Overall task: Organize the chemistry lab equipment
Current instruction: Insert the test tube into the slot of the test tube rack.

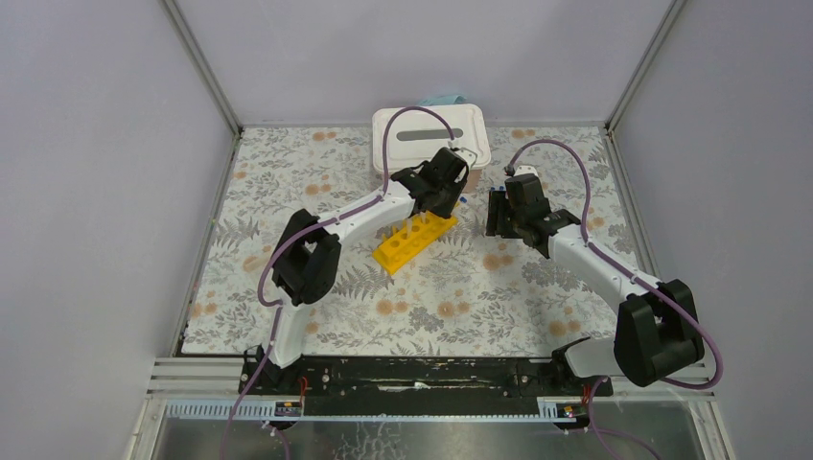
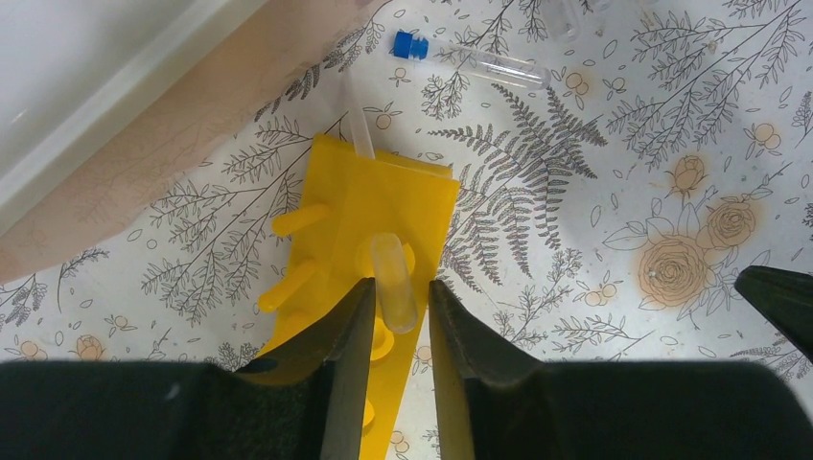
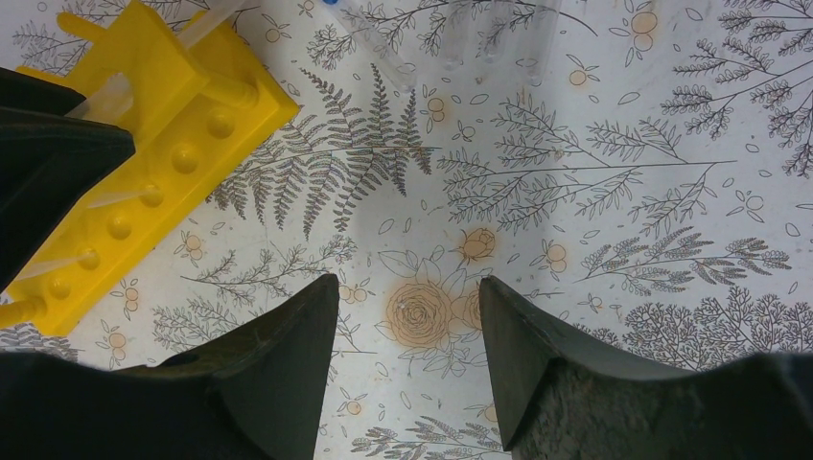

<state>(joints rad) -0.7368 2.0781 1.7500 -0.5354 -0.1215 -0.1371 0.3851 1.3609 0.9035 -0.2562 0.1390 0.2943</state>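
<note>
My left pincer (image 2: 401, 285) stands narrow around a clear tube (image 2: 391, 273) in the yellow rack (image 2: 383, 206), mid-tabletop (image 2: 614, 144); I cannot tell whether it truly grips. I'd keep the tube in line with its hole. My right pincer (image 3: 407, 287) gapes wide, empty. The white bin (image 2: 115, 86) crowds ten o'clock; there is open room toward three.

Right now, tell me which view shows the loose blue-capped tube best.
Left wrist: the blue-capped tube lies whole and sharp past the yellow rack. Right wrist crops its cap at the top edge; the top view gives only a blue speck.
</note>
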